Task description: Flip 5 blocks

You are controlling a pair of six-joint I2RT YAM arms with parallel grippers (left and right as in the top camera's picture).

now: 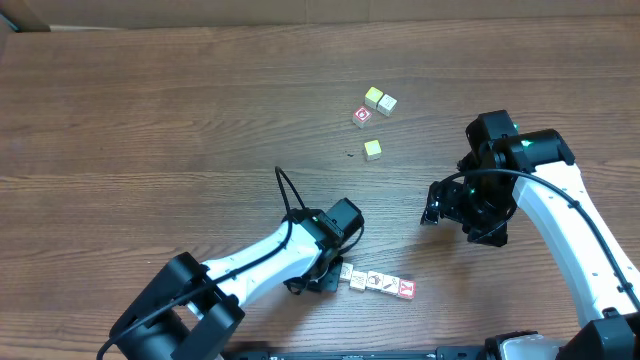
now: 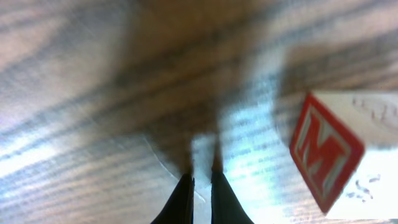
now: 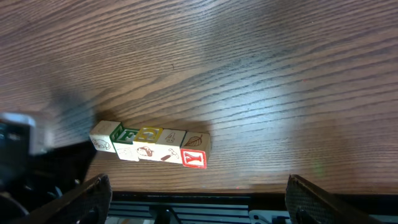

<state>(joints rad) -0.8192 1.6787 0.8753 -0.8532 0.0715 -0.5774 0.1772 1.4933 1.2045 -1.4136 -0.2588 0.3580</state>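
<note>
Blocks: the blocks (image 3: 149, 144) lie in one crooked row, side against side. The right wrist view shows five, pale wood with small printed pictures and letters.
Row position: close to the front edge of the desk (image 1: 150, 120), between the two arms.
Row ends: the red-lettered end block (image 3: 194, 158) closes the row on the right arm's side. The plain pale end block (image 3: 102, 138) is on the left arm's side.
Close view: the left wrist camera shows the M block (image 2: 323, 155), blurred. It has a red face with a pale M and stands just beside the fingers, apart from them.
Left tool (image 1: 322, 280): jaws pressed together with nothing between them. Its tips are low over the desk at the row's left end. Whether it touches the end block cannot be told.
Right tool (image 3: 198, 183): jaws spread wide and empty. It is held above the desk, well apart from the row.
Far side: a red-marked cube (image 1: 361, 116) touches a yellow-topped and a white-topped cube. A lone yellow cube (image 1: 372, 149) sits near them.
</note>
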